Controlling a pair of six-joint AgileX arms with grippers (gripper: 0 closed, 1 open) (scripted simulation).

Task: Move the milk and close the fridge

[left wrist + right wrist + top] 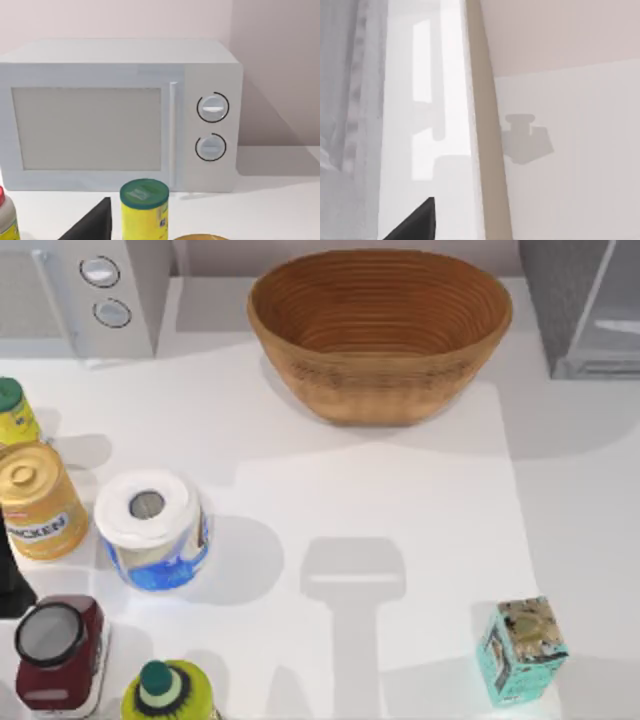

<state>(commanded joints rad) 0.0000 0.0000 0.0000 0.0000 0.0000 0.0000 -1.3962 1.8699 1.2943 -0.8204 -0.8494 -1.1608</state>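
The fridge (585, 310) stands at the table's back right corner, a grey cabinet with a speckled side and a pale panel. Its pale surface (425, 125) is very close in the right wrist view, where a dark part of my right gripper (415, 222) juts in low down. The milk is out of view. At the table's left edge, a dark piece of my left arm (8, 585) sits beside the yellow can. A dark part of my left gripper (90, 225) points toward the microwave (120, 115).
A wooden basket (380, 330) sits at back centre and the microwave (85, 290) at back left. Along the left side stand a green-capped yellow bottle (15, 415), a yellow can (40, 500), a toilet roll (150, 530), a dark red jar (55, 650) and another bottle (165, 695). A teal patterned carton (520, 650) stands front right.
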